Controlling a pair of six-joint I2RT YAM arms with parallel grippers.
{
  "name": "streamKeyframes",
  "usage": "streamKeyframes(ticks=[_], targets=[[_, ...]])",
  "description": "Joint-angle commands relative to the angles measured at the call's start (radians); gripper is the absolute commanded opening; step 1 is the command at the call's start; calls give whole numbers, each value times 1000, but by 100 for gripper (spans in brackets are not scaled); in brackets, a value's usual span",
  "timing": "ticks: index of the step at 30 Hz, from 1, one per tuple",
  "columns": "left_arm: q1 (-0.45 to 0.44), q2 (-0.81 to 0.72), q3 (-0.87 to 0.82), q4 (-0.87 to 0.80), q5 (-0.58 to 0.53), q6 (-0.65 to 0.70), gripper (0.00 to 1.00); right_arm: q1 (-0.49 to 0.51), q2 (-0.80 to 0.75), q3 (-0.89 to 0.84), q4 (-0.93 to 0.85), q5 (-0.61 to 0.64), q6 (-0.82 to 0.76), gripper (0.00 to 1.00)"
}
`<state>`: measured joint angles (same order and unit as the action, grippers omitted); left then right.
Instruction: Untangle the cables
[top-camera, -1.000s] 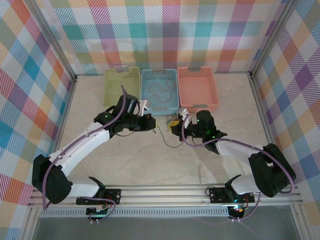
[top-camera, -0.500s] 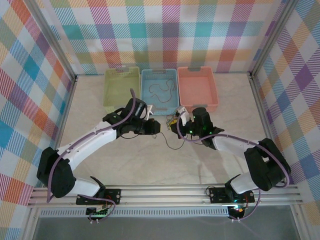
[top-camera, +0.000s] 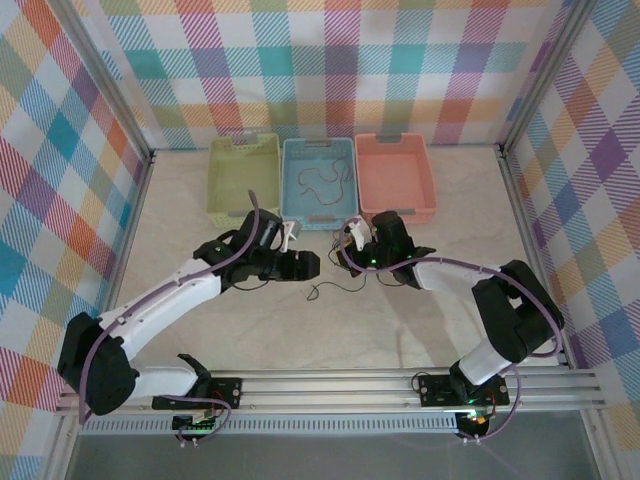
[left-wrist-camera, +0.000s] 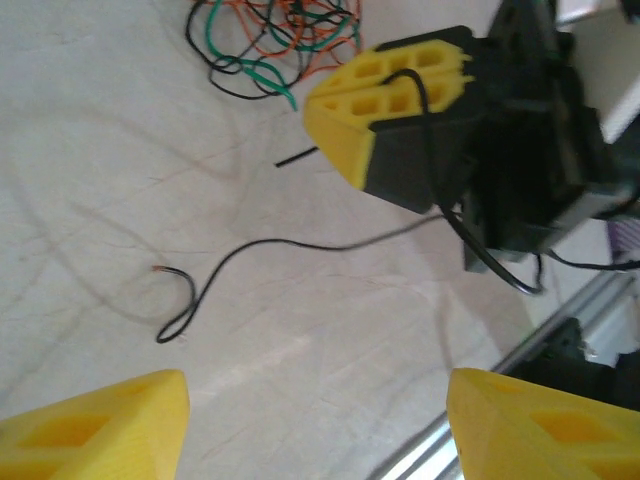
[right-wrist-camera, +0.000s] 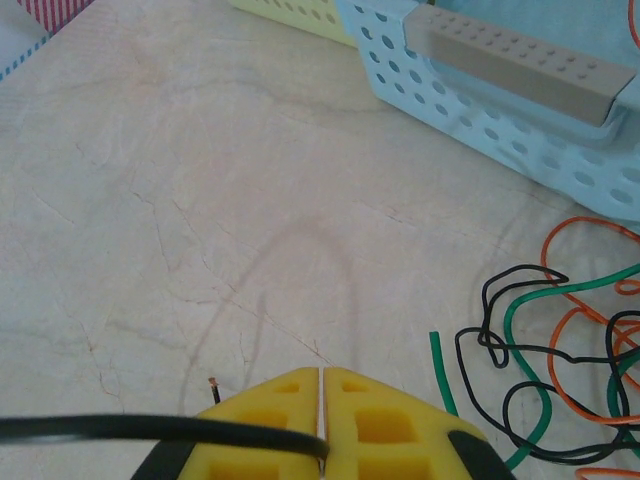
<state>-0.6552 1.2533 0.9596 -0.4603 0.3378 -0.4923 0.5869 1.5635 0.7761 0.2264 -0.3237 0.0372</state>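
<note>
Nearest you, a thin black wire (left-wrist-camera: 262, 245) lay on the pale marble-patterned tabletop (top-camera: 250, 330), its free end curled into a small hook. Your left gripper (left-wrist-camera: 318, 400) hung over that wire with its yellow fingers (left-wrist-camera: 100, 425) spread well apart and nothing between them. Facing it, your right gripper (right-wrist-camera: 321, 395) had its yellow fingers pressed together, clamped on the other end of the thin black wire, which crossed the fingertip and drooped to the table. Just beside that right gripper, a tangle of thin orange, black and green wires (right-wrist-camera: 560, 350) sat on the tabletop, close in front of the light-blue perforated plastic basket (top-camera: 318, 221). You could see orange-red thin wires (top-camera: 318, 176) lying loose inside that blue basket. To its left stood a yellow-green plastic basket (top-camera: 216, 180) and to its right a salmon-pink plastic basket (top-camera: 395, 180), the three side by side against the far checked wall (top-camera: 320, 70).
</note>
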Motion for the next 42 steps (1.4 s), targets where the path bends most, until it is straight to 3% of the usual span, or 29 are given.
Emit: streamKeyframes(ticks=[1, 8, 17, 20, 24, 25, 28, 31, 37, 42], targets=[[-24, -49, -29, 124, 79, -99, 71, 11, 7, 29, -19, -2, -19, 4], [-93, 33, 3, 257, 5, -218, 71, 17, 7, 30, -21, 2, -25, 4], [-113, 173, 47, 320, -66, -262, 55, 21, 3, 28, -16, -2, -30, 5], [-112, 179, 42, 326, -81, -257, 38, 21, 0, 26, -21, 5, -32, 5], [-113, 154, 25, 308, -105, -240, 1, 22, -10, 20, -15, 4, -35, 8], [-113, 143, 22, 296, -107, -231, 0, 22, -13, 20, -16, 5, -36, 14], [-113, 85, 19, 225, -120, -188, 0, 22, -25, 13, -8, 18, -36, 43], [-111, 10, 53, 28, -149, -78, 0, 22, -56, -14, 24, 59, -37, 56], [-70, -195, 55, -237, -371, 13, 0, 22, -131, -85, 123, 59, -40, 60], [31, -231, 184, -305, -484, 56, 0, 22, -142, -97, 132, 73, -42, 60]])
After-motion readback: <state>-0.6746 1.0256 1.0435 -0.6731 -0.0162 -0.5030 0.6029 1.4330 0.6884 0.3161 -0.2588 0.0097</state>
